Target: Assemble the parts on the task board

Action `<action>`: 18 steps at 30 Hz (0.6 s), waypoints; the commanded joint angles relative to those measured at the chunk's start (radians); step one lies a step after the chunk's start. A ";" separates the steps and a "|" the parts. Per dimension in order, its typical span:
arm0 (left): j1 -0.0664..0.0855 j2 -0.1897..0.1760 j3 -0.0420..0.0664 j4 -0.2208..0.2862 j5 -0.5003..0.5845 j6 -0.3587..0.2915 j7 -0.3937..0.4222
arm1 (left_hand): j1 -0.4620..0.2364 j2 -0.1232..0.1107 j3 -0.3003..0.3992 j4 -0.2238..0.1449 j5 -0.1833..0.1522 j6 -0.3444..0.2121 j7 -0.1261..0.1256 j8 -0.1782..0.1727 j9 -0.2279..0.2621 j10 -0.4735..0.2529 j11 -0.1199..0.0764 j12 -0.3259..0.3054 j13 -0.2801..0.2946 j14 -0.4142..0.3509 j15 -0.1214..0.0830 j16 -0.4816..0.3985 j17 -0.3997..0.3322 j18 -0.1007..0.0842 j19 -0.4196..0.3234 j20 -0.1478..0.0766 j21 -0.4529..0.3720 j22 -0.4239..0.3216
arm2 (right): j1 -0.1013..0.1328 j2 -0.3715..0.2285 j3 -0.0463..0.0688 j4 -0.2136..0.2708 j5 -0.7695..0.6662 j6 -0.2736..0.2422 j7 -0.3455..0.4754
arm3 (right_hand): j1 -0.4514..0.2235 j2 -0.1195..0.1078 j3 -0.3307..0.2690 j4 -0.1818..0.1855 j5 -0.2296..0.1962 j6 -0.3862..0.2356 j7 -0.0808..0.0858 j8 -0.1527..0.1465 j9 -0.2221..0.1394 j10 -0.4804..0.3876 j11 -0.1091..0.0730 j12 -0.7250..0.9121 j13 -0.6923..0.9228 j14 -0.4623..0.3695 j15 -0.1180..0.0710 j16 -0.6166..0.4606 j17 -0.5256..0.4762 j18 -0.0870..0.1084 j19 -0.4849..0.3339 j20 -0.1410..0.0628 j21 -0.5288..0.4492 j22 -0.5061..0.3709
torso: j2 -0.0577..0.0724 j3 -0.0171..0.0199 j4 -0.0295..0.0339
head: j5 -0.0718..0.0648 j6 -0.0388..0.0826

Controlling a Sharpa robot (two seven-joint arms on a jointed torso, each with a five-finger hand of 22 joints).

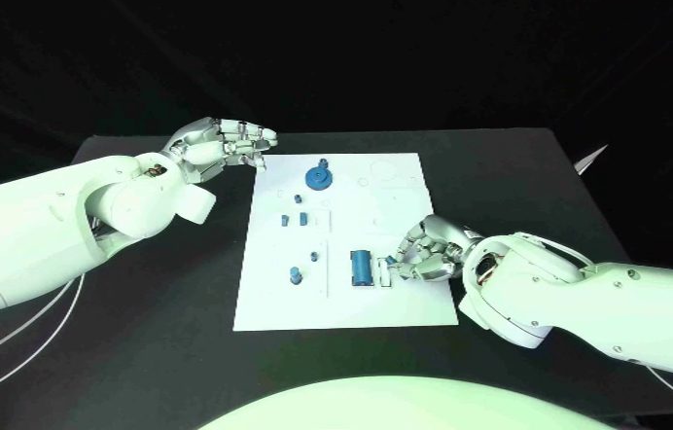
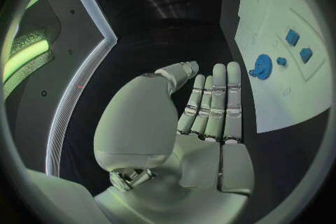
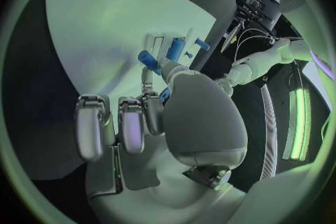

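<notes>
Right hand (image 1: pixel 428 250) is lying nearest, resting low over the near right part of the task board (image 1: pixel 281 304), its forearm coming in from the near right. Fingers are curling inward toward the blue cylinder (image 1: pixel 361 268), which is lying on the board just left of the fingertips. Head view is not settling whether they are touching it. Right wrist view is adding more: a small blue piece (image 3: pixel 149 59) is sitting right at the tip of one raised finger (image 3: pixel 148 75), with the others bent down; a true pinch cannot be told.

Left hand (image 1: pixel 225 143) is hovering off the far left corner of the board. In the left wrist view its fingers (image 2: pixel 217 101) are stretching out straight, pressed side by side, holding nothing.

Blue round part (image 1: pixel 321 177) is standing at the far end of the board, with small blue pieces (image 1: pixel 295 220) between it and the cylinder.
</notes>
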 commanded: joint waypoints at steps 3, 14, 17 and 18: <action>0.001 0.000 0.001 0.003 0.000 0.019 0.003 | 0.004 -0.001 0.004 -0.003 0.005 -0.007 0.034 0.006 0.001 -0.008 -0.002 0.005 -0.001 -0.008 -0.002 0.006 -0.001 0.014 0.005 0.004 -0.005 0.000 | -0.010 0.023 0.000 -0.017 0.033 0.014 -0.005 | -0.040 -0.006 -0.003 0.014 -0.006 0.001 0.004 0.002 0.002 0.026 -0.001 -0.003 0.149 0.096 -0.006 0.005 0.224 -0.011 0.088 -0.004 0.004 0.232 | 0.001 0.0014 0.0002 | 0.002 -0.002; 0.001 0.000 0.001 0.004 0.000 0.022 0.000 | 0.005 -0.001 0.004 -0.004 0.004 -0.008 0.035 0.008 0.001 -0.009 -0.001 0.007 -0.003 -0.008 -0.002 0.006 -0.002 0.014 0.005 0.003 -0.003 0.001 | -0.013 0.049 0.000 -0.041 0.012 0.058 -0.025 | -0.095 -0.011 -0.006 0.030 -0.006 0.008 0.002 0.010 0.012 0.027 -0.003 -0.007 0.148 0.096 -0.008 0.005 0.226 -0.011 0.088 -0.005 0.006 0.233 | 0.000 0.0010 0.0002 | 0.001 -0.004; 0.001 0.000 0.001 0.004 0.000 0.023 -0.001 | 0.005 -0.001 0.004 -0.004 0.004 -0.008 0.035 0.008 0.001 -0.009 -0.001 0.007 -0.003 -0.008 -0.002 0.006 -0.002 0.014 0.005 0.003 -0.003 0.001 | -0.014 0.054 0.000 -0.046 0.009 0.062 -0.028 | -0.100 -0.010 -0.006 0.031 -0.006 0.009 0.001 0.011 0.013 0.027 -0.003 -0.007 0.148 0.096 -0.008 0.005 0.225 -0.011 0.088 -0.005 0.004 0.233 | 0.001 0.0014 0.0002 | 0.001 -0.003; 0.001 0.000 0.001 0.003 0.000 0.023 -0.001 | 0.005 -0.001 0.004 -0.004 0.004 -0.008 0.035 0.008 0.001 -0.009 -0.001 0.007 -0.003 -0.008 -0.002 0.006 -0.002 0.014 0.005 0.003 -0.003 0.001 | -0.014 0.055 0.000 -0.048 0.007 0.063 -0.029 | -0.106 -0.008 -0.006 0.032 -0.006 0.010 0.001 0.012 0.014 0.027 -0.004 -0.007 0.148 0.096 -0.008 0.005 0.225 -0.011 0.088 -0.005 0.006 0.233 | 0.001 0.0014 -0.0001 | 0.001 -0.003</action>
